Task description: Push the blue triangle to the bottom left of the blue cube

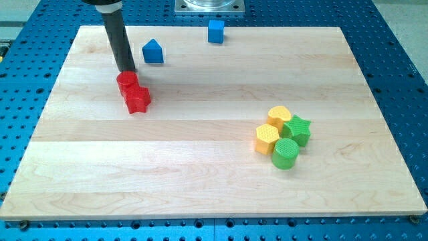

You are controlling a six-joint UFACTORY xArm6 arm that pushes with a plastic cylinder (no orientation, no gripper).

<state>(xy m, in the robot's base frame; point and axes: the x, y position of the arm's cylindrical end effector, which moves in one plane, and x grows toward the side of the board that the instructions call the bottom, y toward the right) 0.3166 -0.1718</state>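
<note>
The blue triangle lies near the view's top left on the wooden board. The blue cube sits at the top edge, to the right of and a little above the triangle. My tip is at the end of the dark rod, just left of and below the blue triangle, apart from it. The tip stands right at the top edge of a red block.
Two red blocks touch each other under my tip: a round one and a star-like one. At the right is a cluster: a yellow heart, a yellow hexagon, a green star and a green cylinder.
</note>
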